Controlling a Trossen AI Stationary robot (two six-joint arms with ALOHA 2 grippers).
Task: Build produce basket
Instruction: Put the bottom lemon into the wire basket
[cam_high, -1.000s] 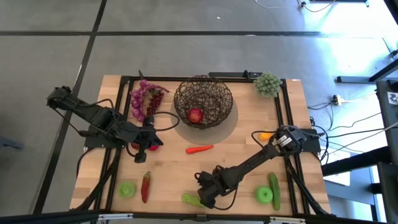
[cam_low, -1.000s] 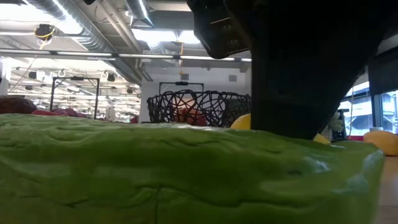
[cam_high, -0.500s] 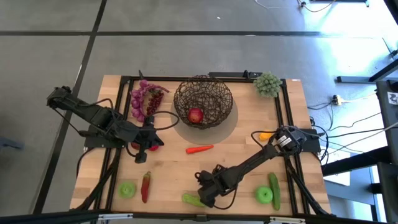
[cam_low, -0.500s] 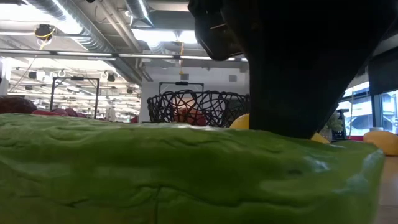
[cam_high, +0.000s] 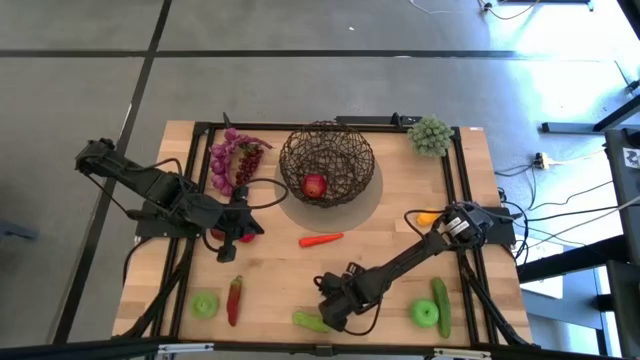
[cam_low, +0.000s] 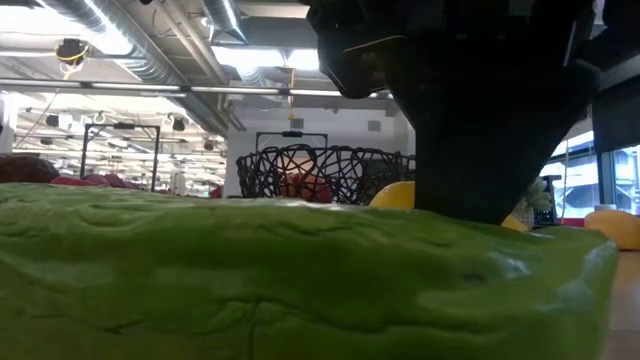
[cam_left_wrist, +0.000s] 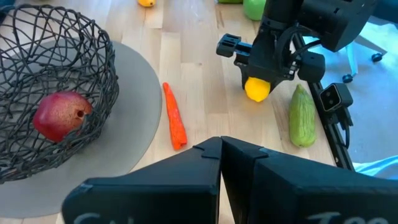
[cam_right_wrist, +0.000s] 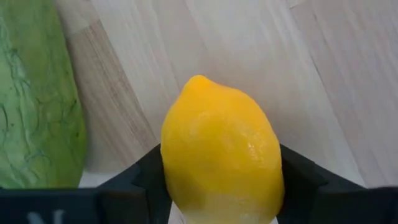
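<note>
At the near edge of the surface (cam_high: 400, 240), the right claw (cam_high: 333, 310) is down over the lemon (cam_right_wrist: 221, 155), its fingers (cam_right_wrist: 298, 180) against the fruit on both sides, just beside a green cucumber (cam_high: 310, 321). Farther in lies the carrot (cam_high: 321, 240). The left claw (cam_high: 240, 222) hangs clenched and empty at the left. Beyond, the basket (cam_high: 327, 162) holds one red pomegranate (cam_high: 314, 185).

Overhead cam looks straight down at the whole table (cam_high: 400, 250), low cam sits right behind a cucumber (cam_low: 300, 280), and both catch the basket (cam_high: 327, 163).
</note>
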